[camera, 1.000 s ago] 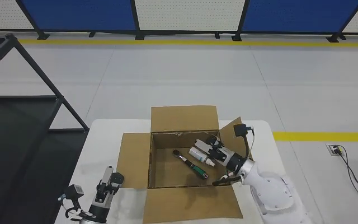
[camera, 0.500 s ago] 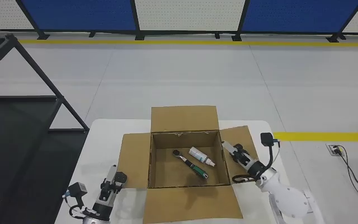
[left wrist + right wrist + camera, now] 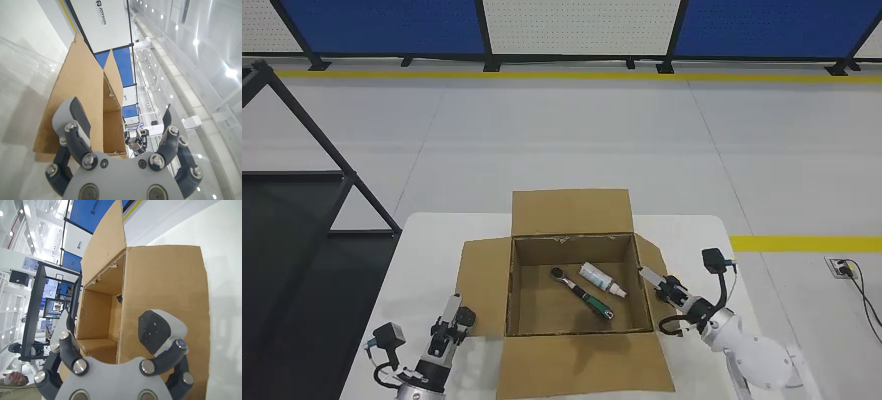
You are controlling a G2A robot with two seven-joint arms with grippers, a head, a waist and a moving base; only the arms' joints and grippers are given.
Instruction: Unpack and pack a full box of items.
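Observation:
An open cardboard box (image 3: 572, 212) stands mid-table with its flaps spread. Inside lie a ratchet wrench (image 3: 585, 293) with a black and green handle and a small white bottle (image 3: 600, 277). My right gripper (image 3: 658, 286) is open at the box's right flap (image 3: 162, 279), and its own view (image 3: 111, 326) has the flap's fold line between the fingertips. My left gripper (image 3: 454, 318) is open and holds nothing, low over the table just outside the left flap (image 3: 75, 91). Its fingers (image 3: 79, 113) point along that flap.
The white table (image 3: 422, 260) has bare room on the left and at the right beyond the flap. The near flap (image 3: 587, 365) lies flat toward the table's front edge. A black metal frame (image 3: 332, 170) stands off the table's left.
My right gripper has come out of the box, leaving the white bottle inside, and now sits at the right flap. My left gripper has shifted a little toward the box.

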